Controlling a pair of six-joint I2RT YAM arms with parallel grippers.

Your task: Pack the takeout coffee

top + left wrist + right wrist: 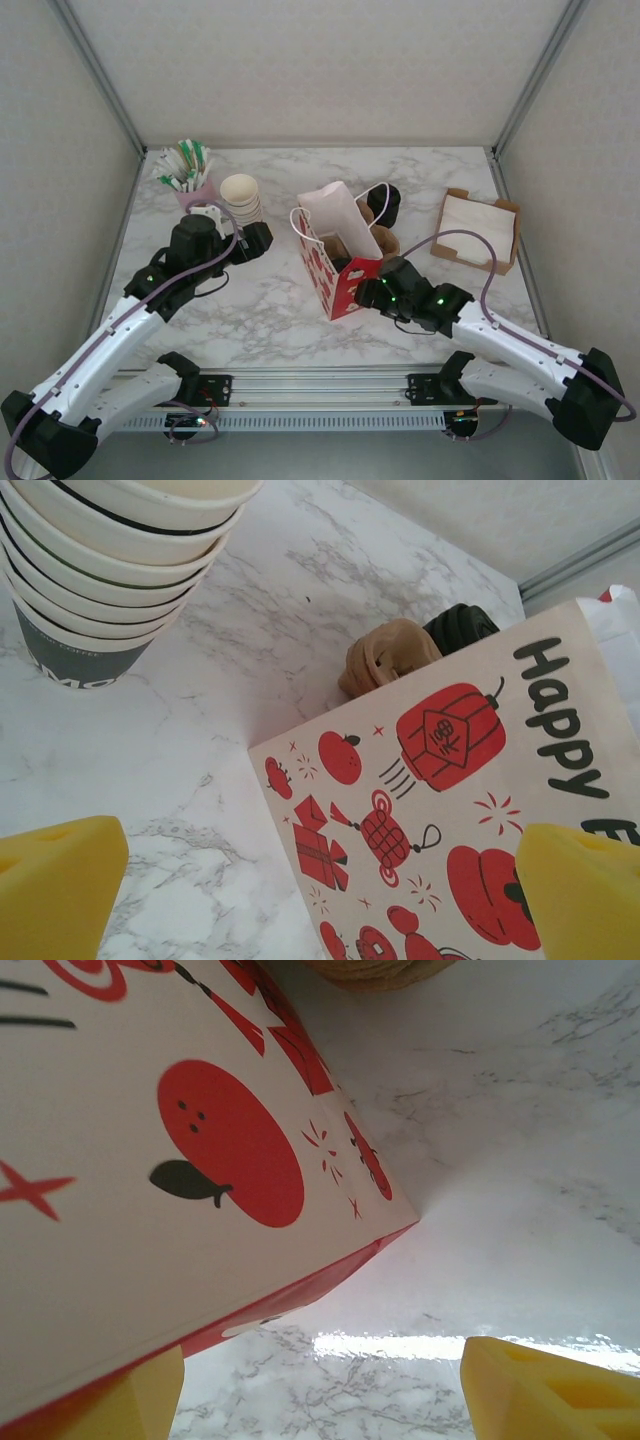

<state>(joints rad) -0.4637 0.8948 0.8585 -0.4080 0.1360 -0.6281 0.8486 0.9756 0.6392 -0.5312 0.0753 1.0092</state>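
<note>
The takeout coffee shows in the open bag. A white paper bag with red prints stands mid-table, its mouth open. My left gripper hovers left of the bag, beside a stack of lidless cream cups. It is open, and in its wrist view its yellow fingertips frame the bag's printed side from some distance. My right gripper is low at the bag's near right corner. It is open too, with its left fingertip at the bag's upright edge and bare marble between the jaws.
A black stack of lids and brown cup sleeves stand behind the bag. A cardboard napkin box is at the right. A pink holder of stir sticks stands at the back left. The cream cup stack looms close to the left wrist.
</note>
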